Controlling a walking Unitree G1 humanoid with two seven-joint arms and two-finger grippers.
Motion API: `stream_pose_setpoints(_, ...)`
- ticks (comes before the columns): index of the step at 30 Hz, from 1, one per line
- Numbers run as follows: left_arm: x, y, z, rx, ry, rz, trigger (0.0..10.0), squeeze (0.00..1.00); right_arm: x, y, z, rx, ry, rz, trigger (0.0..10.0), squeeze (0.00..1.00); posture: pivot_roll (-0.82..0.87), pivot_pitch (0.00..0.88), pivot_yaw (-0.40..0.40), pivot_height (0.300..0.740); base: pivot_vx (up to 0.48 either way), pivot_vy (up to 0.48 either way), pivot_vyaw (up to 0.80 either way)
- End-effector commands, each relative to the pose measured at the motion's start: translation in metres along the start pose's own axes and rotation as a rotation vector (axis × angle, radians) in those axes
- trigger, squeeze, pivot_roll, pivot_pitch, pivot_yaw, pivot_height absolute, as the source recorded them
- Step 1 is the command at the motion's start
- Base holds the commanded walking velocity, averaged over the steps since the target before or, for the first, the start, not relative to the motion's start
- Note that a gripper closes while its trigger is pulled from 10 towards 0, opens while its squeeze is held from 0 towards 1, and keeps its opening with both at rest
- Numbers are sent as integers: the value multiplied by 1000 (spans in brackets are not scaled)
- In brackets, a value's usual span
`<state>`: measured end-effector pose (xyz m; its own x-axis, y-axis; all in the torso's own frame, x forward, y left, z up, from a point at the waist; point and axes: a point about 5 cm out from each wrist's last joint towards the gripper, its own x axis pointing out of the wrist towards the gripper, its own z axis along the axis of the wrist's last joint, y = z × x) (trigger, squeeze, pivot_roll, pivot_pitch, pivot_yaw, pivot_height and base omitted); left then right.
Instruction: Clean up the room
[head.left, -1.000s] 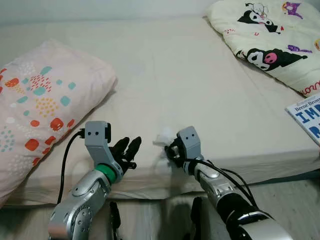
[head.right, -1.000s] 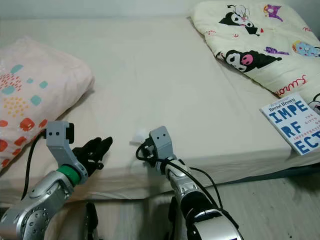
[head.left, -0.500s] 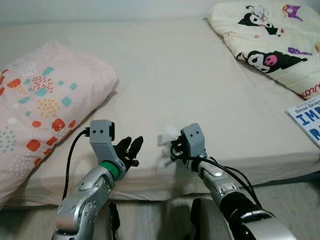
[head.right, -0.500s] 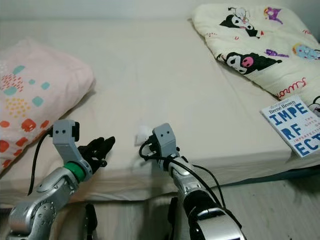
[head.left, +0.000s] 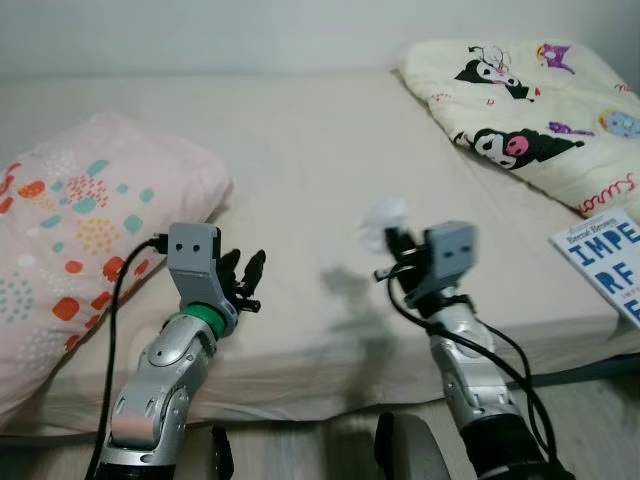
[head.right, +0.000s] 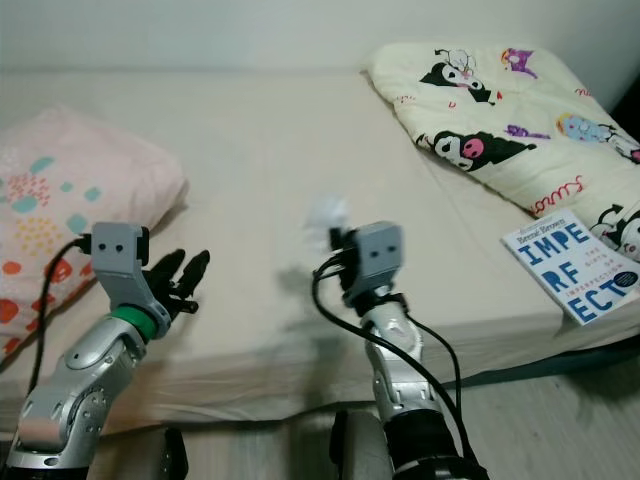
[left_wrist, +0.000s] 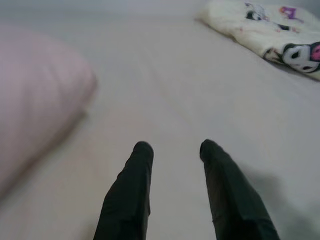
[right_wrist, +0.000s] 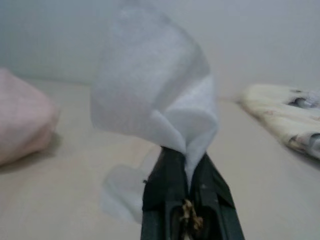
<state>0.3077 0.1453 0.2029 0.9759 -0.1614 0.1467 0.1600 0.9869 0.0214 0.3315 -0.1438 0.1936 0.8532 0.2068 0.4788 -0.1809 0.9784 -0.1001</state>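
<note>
The right gripper (right_wrist: 186, 159) is clenched on a crumpled white tissue (right_wrist: 156, 99); the two black fingertips meet on the lower fold, and the bulk of the tissue rises above and beyond the tips, clear of the cream-coloured bed sheet (head.left: 300, 170); in the left eye view the same tissue (head.left: 384, 219) is blurred and its outline is hard to make out; the fingers beneath it are largely hidden by the wrist camera housing.

The left gripper (left_wrist: 172, 146) is released; its two black fingers (left_wrist: 131, 185) stand apart with bare sheet between them and nothing held; they hover low over the sheet near the front edge of the bed; in the left eye view this gripper (head.left: 241, 278) shows as a dark cluster in which the gap is hard to judge.

Beyond the left fingers and to their left lies a pink pillow with coloured spots (head.left: 90, 220); its near end is cut off by the frame edge; the wrist views render it as a pale pink blur.

Beyond the right fingers and to their right lies a cream blanket printed with black cartoon figures (head.right: 500, 130); nearer, a white book with blue lettering (head.right: 572, 264) rests at the bed edge, complete in the right eye view and cut off in the left eye view.
</note>
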Motion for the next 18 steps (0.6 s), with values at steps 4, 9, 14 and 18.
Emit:
stream_pose_setpoints(4,-8,15,0,87,-56,80,10000,0,-20,-9,1,-36,2,-89,10000,0,-111,57,18,601,0,0,0)
stream_pose_setpoints(9,-12,21,-10,75,-18,97,10000,0,-22,-7,2,-44,-1,-81,10000,0,-110,51,15,611,0,0,0)
stream_pose_setpoints(14,-24,30,-32,41,67,151,10000,0,-25,-3,8,-50,11,-75,10000,0,-103,46,8,626,0,0,0)
stream_pose_setpoints(18,-29,29,-44,26,98,176,10000,0,-26,-2,11,-60,21,-73,10000,0,-103,44,3,641,0,0,0)
